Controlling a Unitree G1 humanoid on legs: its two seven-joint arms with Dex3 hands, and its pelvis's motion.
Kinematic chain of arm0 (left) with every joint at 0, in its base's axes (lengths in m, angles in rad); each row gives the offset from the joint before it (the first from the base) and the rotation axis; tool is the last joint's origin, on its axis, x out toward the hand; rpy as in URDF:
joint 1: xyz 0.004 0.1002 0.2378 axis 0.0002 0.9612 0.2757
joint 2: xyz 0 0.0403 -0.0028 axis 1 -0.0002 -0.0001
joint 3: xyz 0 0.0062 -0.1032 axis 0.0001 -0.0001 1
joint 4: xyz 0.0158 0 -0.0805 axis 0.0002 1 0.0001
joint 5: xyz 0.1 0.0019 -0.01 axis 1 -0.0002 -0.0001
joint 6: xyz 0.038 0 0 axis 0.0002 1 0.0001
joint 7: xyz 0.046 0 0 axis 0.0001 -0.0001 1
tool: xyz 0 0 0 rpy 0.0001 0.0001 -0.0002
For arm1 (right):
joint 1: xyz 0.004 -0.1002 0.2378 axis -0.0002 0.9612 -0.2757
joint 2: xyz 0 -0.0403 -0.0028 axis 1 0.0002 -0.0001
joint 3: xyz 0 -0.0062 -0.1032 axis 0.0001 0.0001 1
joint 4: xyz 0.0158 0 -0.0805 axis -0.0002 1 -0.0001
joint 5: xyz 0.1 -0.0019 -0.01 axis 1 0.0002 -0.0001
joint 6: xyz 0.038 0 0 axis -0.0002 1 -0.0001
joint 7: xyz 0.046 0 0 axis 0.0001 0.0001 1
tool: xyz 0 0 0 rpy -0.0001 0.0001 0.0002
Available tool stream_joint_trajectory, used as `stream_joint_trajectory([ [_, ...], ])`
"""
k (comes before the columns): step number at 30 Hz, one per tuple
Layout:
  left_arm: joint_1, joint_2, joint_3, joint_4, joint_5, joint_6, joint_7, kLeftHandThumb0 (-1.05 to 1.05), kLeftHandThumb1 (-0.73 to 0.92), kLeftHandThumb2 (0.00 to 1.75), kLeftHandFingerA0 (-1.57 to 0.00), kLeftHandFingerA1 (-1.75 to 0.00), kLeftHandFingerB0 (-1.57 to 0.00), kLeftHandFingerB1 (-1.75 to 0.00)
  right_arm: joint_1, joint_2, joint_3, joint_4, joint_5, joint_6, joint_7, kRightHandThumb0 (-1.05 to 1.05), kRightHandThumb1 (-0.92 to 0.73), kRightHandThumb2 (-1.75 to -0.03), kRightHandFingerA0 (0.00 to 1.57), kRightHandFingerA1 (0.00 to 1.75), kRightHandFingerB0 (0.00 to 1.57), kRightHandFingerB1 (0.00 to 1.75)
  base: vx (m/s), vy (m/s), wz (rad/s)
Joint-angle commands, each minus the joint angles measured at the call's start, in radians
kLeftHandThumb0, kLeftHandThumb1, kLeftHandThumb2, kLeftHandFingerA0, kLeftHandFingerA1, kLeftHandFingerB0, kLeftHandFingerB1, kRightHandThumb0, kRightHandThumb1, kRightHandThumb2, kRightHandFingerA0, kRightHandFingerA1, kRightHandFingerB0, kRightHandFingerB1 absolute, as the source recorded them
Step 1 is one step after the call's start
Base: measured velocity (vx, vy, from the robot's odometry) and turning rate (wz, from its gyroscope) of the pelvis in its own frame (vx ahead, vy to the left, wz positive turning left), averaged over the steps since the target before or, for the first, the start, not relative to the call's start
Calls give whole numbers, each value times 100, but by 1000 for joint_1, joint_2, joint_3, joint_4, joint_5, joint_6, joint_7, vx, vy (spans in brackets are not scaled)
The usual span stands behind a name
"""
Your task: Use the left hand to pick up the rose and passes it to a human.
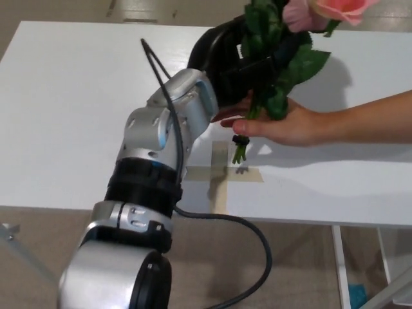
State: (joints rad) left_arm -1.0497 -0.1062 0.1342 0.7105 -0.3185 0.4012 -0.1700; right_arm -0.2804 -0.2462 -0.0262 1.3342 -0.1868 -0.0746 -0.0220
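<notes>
Rose (277, 71): being held up above the white table (77, 109), clamped in the black left hand (238, 61).
Bloom: showing pink at the top edge, partly cut off by the frame.
Leaves: spreading dark green around and below the bloom.
Stem: pointing down, slightly tilted, green, passing over the person's hand (283, 125); contact not being discernible.
Stem end: hanging just above the tape cross (222, 172), carrying a dark band near the tip.
Person's hand: lying palm-up beneath the leaves.
</notes>
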Motion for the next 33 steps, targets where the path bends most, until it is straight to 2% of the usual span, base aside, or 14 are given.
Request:
stream_joint_trajectory([
  [1,-40,-48,-21,30,8,-43,-22,-11,78,74,-91,-145,-86,-98,-2,9,1,7,0,13,2,-31,-67,-60,68,43,55,39,0,0,0],
  [21,-44,-32,-49,71,13,-72,-48,-11,78,75,-91,-141,-84,-101,-11,11,-6,6,9,7,8,-32,-67,-61,67,43,53,38,0,0,0],
  [23,-22,-21,-74,51,25,-67,-78,-13,80,71,-88,-137,-83,-97,-2,15,-5,7,8,7,6,-32,-67,-61,67,43,52,38,0,0,0],
  [24,-13,-5,-96,46,39,-75,-109,-14,82,67,-89,-126,-86,-82,0,15,-5,8,7,7,8,-32,-67,-61,67,43,52,38,0,0,0],
  [26,-11,0,-103,45,37,-76,-113,-14,82,67,-89,-126,-86,-82,0,15,-5,8,7,7,8,-32,-67,-61,67,43,52,38,0,0,0],
  [27,-22,47,-158,51,77,-67,-179,-41,57,61,-27,-36,-9,-22,6,15,-3,8,5,5,8,-32,-67,-61,67,43,53,38,0,0,0],
  [28,-39,117,-239,60,138,-52,-280,-41,57,61,-27,-36,-9,-22,14,15,0,10,2,3,7,-32,-67,-61,67,43,53,38,0,0,0],
  [29,-58,159,-277,73,163,-56,-336,-71,44,76,0,0,0,-2,9,15,-2,11,3,6,8,-32,-67,-61,67,43,53,38,0,0,0],
  [32,-61,200,-316,78,168,-64,-373,-73,43,80,0,0,0,-4,15,19,-4,11,5,7,7,-32,-68,-60,68,42,54,38,0,0,0],
  [33,-57,214,-325,78,167,-69,-386,-85,44,61,0,0,0,-12,20,18,-3,11,4,8,6,-32,-68,-60,68,42,54,38,0,0,0],
])
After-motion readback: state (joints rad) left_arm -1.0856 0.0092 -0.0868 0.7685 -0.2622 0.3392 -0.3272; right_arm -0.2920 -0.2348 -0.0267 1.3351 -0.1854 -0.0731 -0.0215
